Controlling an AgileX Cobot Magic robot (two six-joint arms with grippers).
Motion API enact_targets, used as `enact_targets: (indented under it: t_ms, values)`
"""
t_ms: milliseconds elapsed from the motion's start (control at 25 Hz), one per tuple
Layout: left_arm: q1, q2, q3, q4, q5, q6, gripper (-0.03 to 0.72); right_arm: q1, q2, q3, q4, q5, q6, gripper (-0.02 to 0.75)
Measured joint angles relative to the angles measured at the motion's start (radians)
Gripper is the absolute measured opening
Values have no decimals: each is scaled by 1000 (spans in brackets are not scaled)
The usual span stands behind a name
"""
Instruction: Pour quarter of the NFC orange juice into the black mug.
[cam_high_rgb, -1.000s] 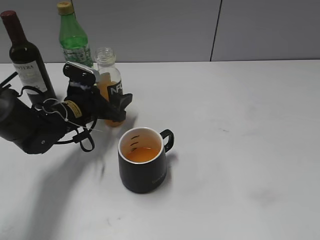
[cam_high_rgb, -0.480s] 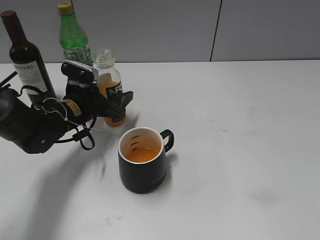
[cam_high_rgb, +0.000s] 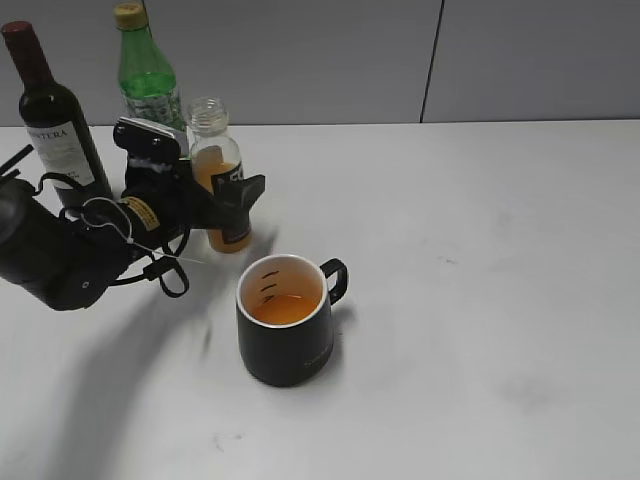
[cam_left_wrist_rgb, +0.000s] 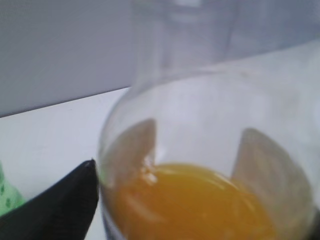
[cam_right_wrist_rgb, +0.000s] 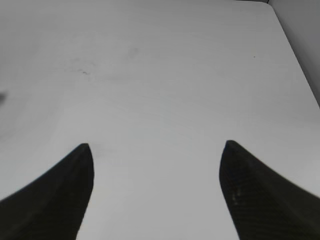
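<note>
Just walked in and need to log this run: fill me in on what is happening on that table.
The left claw is around the NFC orange juice bottle, which stands upright and uncapped on the white table, in front of a green bottle and beside a wine bottle. The black mug already holds orange juice. The right claw is open over bare table.
</note>
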Motion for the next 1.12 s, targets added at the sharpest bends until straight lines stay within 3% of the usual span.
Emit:
enact_targets:
  t_ms: [440, 800, 960, 1120]
  values:
    - [0, -33, 186, -59, -177, 0, 658, 0, 0, 0, 0, 0, 0, 594]
    - [0, -180, 385, -84, -174, 3, 655, 0, 0, 0, 0, 0, 0, 594]
    - [1, -367, 421, -101, 58, 3, 647, 0, 0, 0, 0, 0, 0, 594]
    - [10, -565, 368, -104, 554, 3, 640, 0, 0, 0, 0, 0, 0, 594]
